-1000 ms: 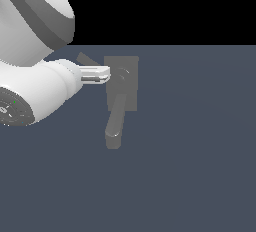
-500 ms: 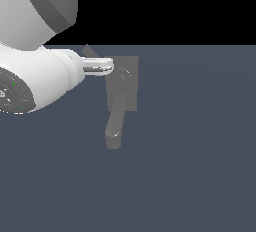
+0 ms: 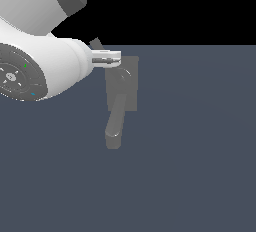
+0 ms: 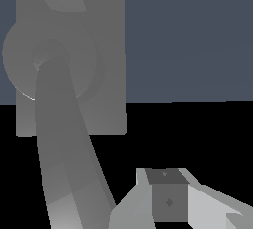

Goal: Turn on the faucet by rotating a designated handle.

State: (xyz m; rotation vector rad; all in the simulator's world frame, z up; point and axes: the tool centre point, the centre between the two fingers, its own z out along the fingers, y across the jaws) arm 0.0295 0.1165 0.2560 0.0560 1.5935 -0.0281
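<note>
Faucet (image 3: 122, 93) flat on the dark floor, spout (image 3: 115, 121) pointing toward the camera; gripper (image 3: 111, 59) at the base plate's far edge; jaws look closed

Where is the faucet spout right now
In the exterior view the spout runs from the faucet's base plate down toward the camera, left of centre, below the gripper, which sits at the plate's top edge.
</note>
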